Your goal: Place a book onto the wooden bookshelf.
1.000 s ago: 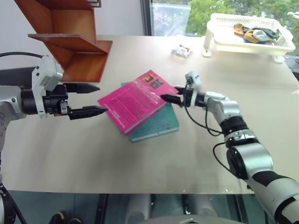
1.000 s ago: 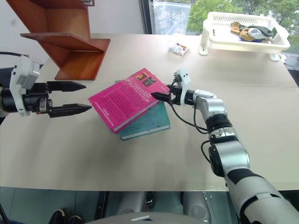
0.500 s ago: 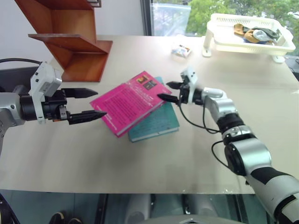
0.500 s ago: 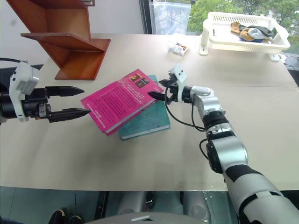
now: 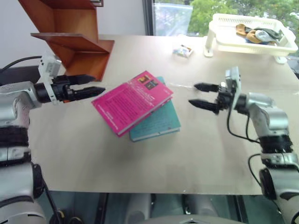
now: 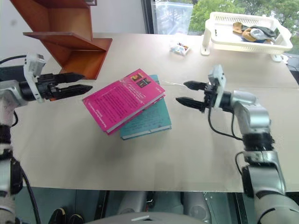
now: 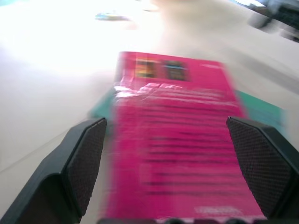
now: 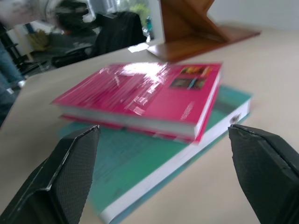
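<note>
Both pairs of black, textured fingers stand apart, gripping nothing: the left gripper (image 5: 96,85) points at the pink book's near corner, the right gripper (image 5: 198,94) sits clear of its far edge. The matte beige table (image 5: 140,154) carries the reddish-brown wooden bookshelf (image 5: 70,37) with slanted panels. The glossy pink book (image 5: 132,100) lies flat, askew atop a teal book (image 5: 159,123).

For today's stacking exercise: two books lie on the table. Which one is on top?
The pink book is on top. It lies askew across the teal-green book, which rests flat on the table and shows at its right and lower edges.
</note>
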Controlling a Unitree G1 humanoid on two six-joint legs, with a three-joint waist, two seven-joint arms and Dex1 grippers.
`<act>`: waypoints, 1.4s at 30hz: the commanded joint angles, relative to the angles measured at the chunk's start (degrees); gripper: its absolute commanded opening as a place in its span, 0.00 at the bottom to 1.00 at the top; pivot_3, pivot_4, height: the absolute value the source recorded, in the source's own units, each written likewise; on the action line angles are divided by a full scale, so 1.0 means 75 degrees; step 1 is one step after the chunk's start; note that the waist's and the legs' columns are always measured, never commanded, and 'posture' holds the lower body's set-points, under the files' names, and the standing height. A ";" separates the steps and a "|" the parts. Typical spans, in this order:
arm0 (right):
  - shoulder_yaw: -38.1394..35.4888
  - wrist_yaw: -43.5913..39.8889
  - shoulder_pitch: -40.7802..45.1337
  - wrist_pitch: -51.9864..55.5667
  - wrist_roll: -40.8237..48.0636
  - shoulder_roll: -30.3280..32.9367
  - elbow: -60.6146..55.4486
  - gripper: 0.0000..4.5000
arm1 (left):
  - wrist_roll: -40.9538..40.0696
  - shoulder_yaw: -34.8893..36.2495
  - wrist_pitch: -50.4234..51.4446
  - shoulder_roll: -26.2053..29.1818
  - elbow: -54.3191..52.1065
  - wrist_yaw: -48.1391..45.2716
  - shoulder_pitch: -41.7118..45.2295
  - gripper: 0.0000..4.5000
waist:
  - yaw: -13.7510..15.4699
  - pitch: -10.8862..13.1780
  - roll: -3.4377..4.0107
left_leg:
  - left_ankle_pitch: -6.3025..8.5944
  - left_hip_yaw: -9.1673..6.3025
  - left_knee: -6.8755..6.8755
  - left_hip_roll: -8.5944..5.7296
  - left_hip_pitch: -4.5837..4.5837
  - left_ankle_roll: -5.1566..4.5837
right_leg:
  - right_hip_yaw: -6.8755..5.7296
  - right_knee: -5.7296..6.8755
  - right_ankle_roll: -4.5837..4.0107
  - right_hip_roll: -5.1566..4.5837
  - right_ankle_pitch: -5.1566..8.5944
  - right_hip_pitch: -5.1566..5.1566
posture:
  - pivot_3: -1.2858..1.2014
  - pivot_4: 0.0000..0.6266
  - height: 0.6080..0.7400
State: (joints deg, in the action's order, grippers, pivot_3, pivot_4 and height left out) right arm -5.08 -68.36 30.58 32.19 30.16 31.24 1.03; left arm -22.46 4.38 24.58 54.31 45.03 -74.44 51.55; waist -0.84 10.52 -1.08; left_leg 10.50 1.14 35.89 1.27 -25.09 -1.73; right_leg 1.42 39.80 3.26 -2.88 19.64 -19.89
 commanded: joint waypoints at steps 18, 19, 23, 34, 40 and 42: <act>-0.4315 0.0079 -0.4650 0.0782 0.3159 0.2044 -0.3693 1.00 | 0.1187 0.0383 0.0945 -0.0773 0.3819 -0.0979 0.1219 0.99 | -0.0001 -0.0003 -0.0017 | 0.0000 -0.0026 0.0064 0.0001 -0.0120 -0.0004 | -0.0023 0.0037 0.0003 0.0001 -0.0002 -0.0091 | 0.52 0.24 1.00; -0.4303 0.0112 -0.4683 0.0781 0.3203 0.2028 -0.3686 1.00 | 0.1215 0.0326 0.1072 -0.0736 0.3721 -0.1301 0.1114 0.99 | -0.0001 -0.0003 -0.0017 | 0.0000 -0.0025 0.0064 0.0001 -0.0119 -0.0004 | -0.0023 0.0037 0.0003 0.0001 -0.0002 -0.0091 | 0.52 0.24 1.00; -0.4077 0.0177 -0.4607 0.0680 0.3224 0.2070 -0.3531 1.00 | 0.1265 0.0247 0.1451 -0.0625 0.3389 -0.1979 0.0730 0.94 | 0.0003 -0.0003 -0.0017 | 0.0000 -0.0024 0.0064 0.0001 -0.0120 -0.0003 | -0.0021 0.0035 0.0003 0.0002 -0.0002 -0.0092 | 0.52 0.24 1.00; -0.3580 0.0070 -0.4240 0.0489 0.3126 0.2199 -0.3114 1.00 | -0.0277 0.1158 0.3988 -0.0534 0.0177 -0.2165 -0.1628 0.32 | 0.0003 -0.0015 -0.0002 | 0.0000 -0.0028 0.0067 0.0002 -0.0108 -0.0004 | -0.0021 0.0038 0.0002 -0.0007 -0.0002 -0.0076 | 0.52 0.24 1.00; -0.3567 0.0032 -0.4271 0.0464 0.3149 0.2235 -0.3076 1.00 | -0.1997 0.2846 0.6090 -0.1819 -0.3940 0.0083 -0.4095 0.32 | 0.0016 -0.0015 -0.0003 | 0.0001 -0.0045 0.0067 0.0006 -0.0088 -0.0004 | -0.0020 0.0025 0.0001 -0.0061 -0.0003 -0.0043 | 0.52 0.24 1.00; -0.3589 0.0002 -0.4294 0.0461 0.3160 0.2259 -0.3059 1.00 | -0.2397 0.3912 0.6623 -0.3049 -0.4973 0.1773 -0.4241 0.32 | 0.0060 -0.0017 -0.0002 | 0.0001 -0.0071 0.0075 0.0005 -0.0081 -0.0004 | -0.0029 0.0022 0.0001 -0.0065 -0.0003 -0.0022 | 0.52 0.24 1.00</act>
State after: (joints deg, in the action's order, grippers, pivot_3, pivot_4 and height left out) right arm -30.70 -67.83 -1.56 36.63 53.12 47.11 -21.36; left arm -37.42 27.76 71.46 34.88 14.14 -70.22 19.19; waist -0.39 10.39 -1.09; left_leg 10.51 0.47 36.52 1.28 -25.69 -1.76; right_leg 1.05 39.96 3.27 -3.40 19.62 -19.93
